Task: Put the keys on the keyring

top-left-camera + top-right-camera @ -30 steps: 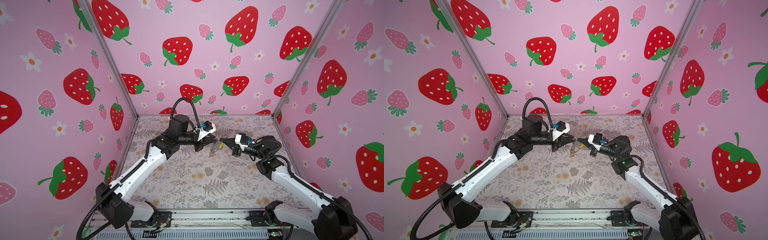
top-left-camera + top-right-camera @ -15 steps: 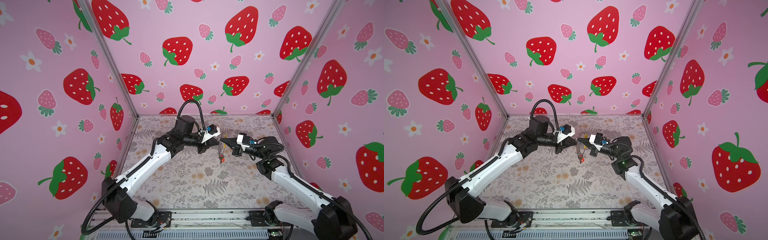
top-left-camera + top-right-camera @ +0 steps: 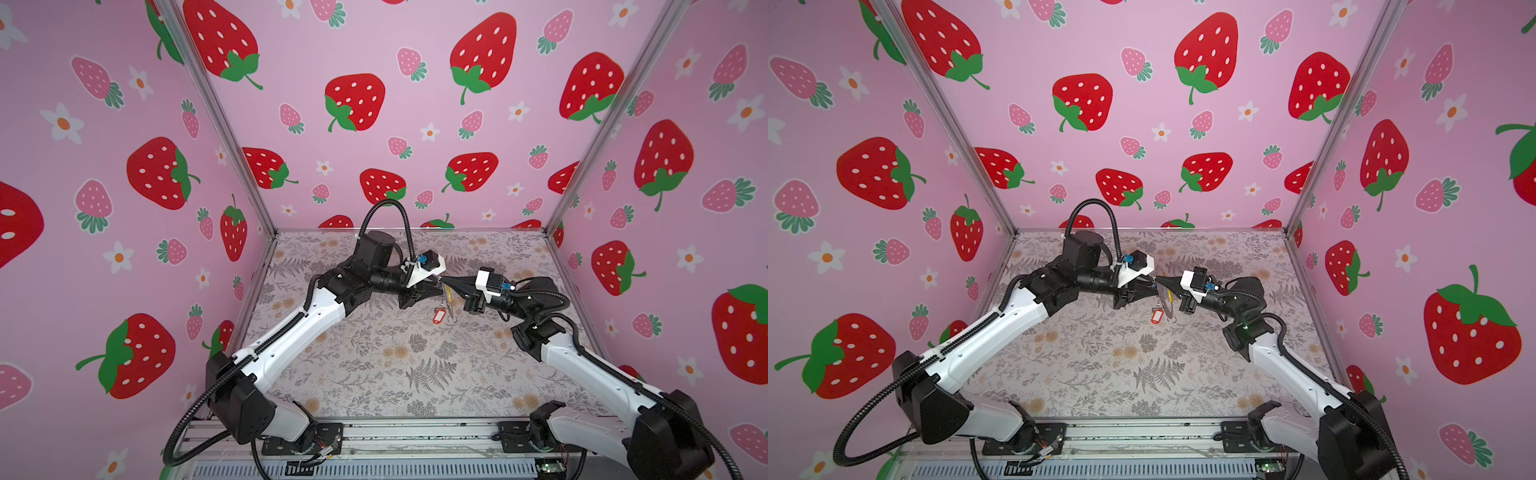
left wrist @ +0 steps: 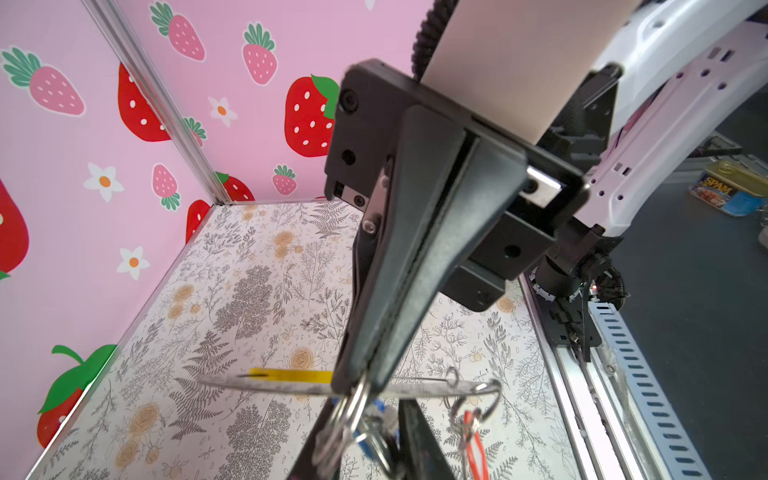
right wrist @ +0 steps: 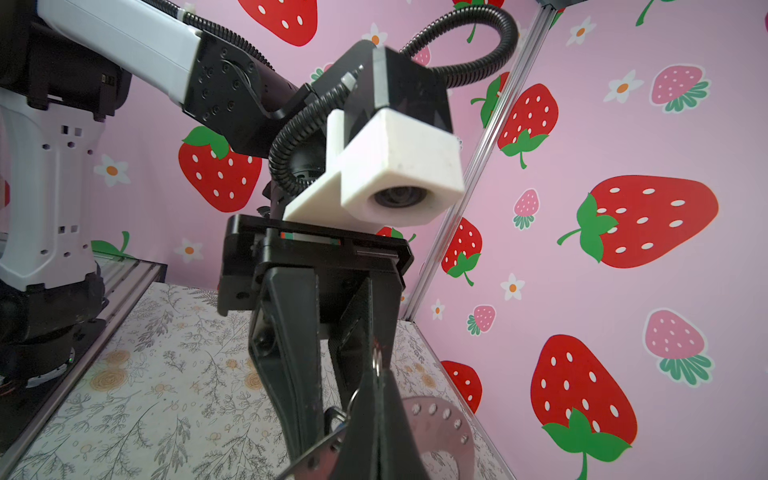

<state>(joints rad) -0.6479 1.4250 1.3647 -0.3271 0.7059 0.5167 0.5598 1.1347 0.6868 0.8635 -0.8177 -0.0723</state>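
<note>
Left wrist view barely shows the blue tag [image 4: 371, 433] beside the keyring [image 4: 270, 385].

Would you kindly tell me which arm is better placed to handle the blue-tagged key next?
Left, probably. The right gripper is shut on the keyring and must hold it steady, while the left gripper stands open right beside the blue-tagged key.

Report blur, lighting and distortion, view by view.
Both top views: sharp, evenly lit, wide-angle stretch toward the edges. Left wrist view: keyring and red tag smeared, too close to the lens. Right wrist view: right hand soft in the foreground, walls crisp.
</note>
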